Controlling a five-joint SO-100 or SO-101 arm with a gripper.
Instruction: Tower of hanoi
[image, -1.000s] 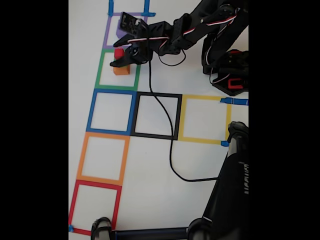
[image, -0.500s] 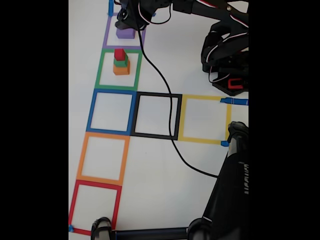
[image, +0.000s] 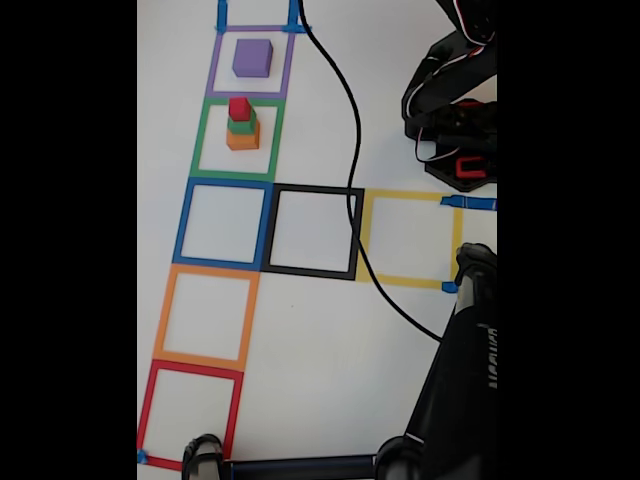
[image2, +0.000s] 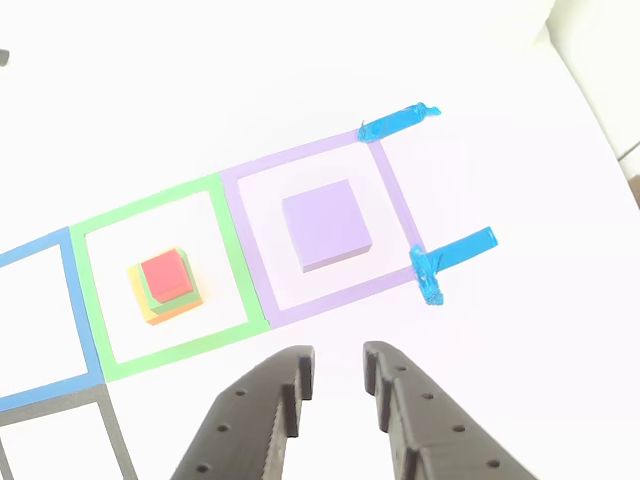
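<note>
Purple cube (image: 252, 57) sits alone in purple square, top of fixed view; red (image: 239, 107), green (image: 241, 125), orange (image: 242, 138) stacked in green square just below. Gripper (image2: 335, 372) slightly open, empty. Purple likely unmoved.

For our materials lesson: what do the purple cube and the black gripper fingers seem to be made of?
The matte purple cube is probably plastic or painted wood: flat, even colour, crisp edges, no shine. The black perforated fingers look like 3D-printed plastic: dull surface, moulded steps, and rows of small round holes.
</note>
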